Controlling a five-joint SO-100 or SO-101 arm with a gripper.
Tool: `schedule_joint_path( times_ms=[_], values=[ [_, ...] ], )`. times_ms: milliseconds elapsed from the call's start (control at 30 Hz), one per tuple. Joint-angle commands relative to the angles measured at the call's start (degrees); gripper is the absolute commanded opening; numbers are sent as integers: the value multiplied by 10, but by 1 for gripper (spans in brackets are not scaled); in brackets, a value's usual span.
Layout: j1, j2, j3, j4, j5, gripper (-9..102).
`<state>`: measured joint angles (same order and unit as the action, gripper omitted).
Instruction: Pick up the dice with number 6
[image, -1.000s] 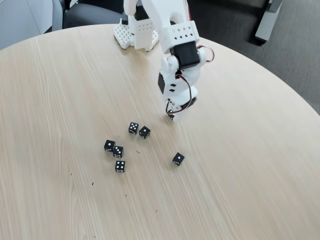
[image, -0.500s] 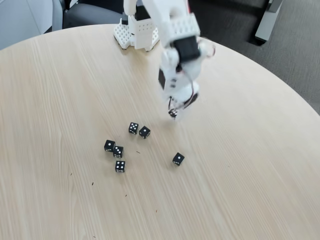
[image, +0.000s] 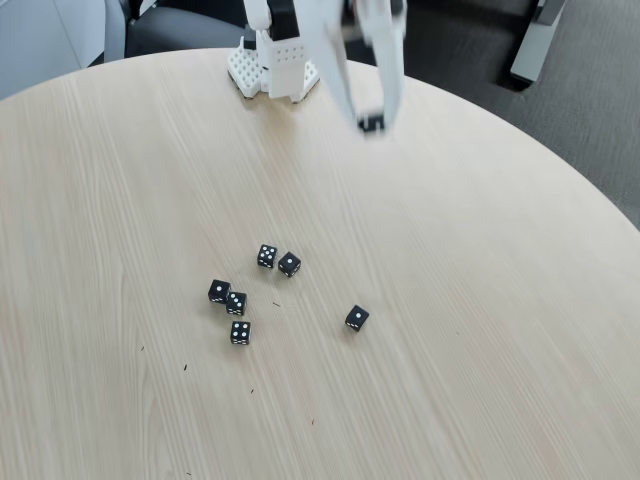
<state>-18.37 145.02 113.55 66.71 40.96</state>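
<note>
We see a round table (image: 480, 330) of pale wood grain, with dark grey carpet beyond its far edge and a pale panel at the far left corner. The white arm (image: 335, 55) rises from its perforated base (image: 268, 68) at the far edge of the table and is lifted well above the surface, blurred, with the end effector (image: 372, 122) hanging at its lower tip. A small black cube with white marks sits at that tip, which we take to be the dice with number 6 (image: 372, 123), gripped between the fingers, though the blur hides the pips and the gap between the fingers. It hangs over the far part of the table, right of the base. Six black dice lie on the table nearer to us: a pair (image: 278, 260) side by side, a cluster of three (image: 231, 305) to their near left, and a single die (image: 357, 318) to the right, all well apart from the end effector.
</note>
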Motion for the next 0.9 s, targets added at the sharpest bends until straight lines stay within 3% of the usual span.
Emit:
schedule_joint_path(
  times_ms=[0, 233, 433, 867],
  values=[
    [5, 121, 47, 2, -86, 0],
    [45, 274, 240, 0, -183, 0],
    [98, 282, 388, -9, -252, 0],
    [106, 282, 525, -9, -245, 0]
  ],
)
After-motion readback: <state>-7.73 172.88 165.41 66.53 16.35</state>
